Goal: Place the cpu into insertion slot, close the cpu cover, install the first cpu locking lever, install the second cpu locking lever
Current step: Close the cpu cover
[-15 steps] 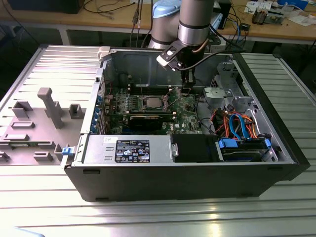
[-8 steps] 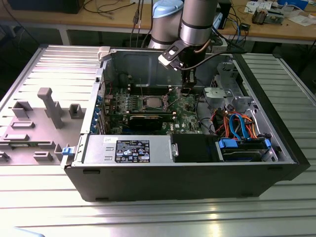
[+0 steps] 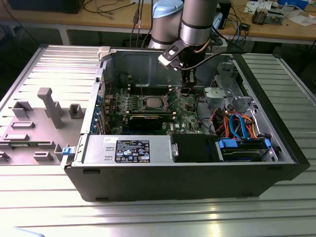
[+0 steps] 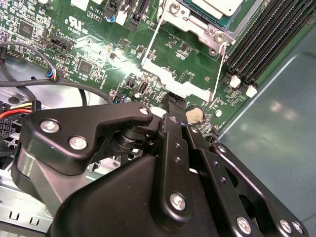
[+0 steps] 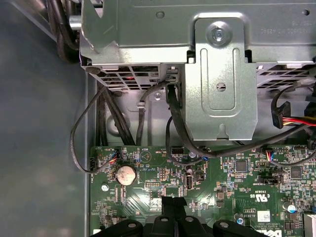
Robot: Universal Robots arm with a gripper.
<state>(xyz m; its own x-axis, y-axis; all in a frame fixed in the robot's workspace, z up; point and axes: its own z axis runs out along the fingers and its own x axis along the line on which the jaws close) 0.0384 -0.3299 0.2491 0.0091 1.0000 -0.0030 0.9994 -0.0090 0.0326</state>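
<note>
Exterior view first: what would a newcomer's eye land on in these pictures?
The robot arm reaching down into the open computer case, at the exterior view's centre. Its pincer hangs over the green motherboard, to the exterior view's right of the cpu, near a coin cell battery.

You are looking at an open computer case [image 3: 173, 180] lying on a ribbed metal table [image 3: 148, 217]. A coin cell battery [image 5: 125, 174] is sitting on the green circuit board [image 5: 232, 187]. Orange and blue cables [image 3: 237, 123] are bunching at the exterior view's right; grey fixture blocks [image 3: 49, 106] are standing at its left.
</note>
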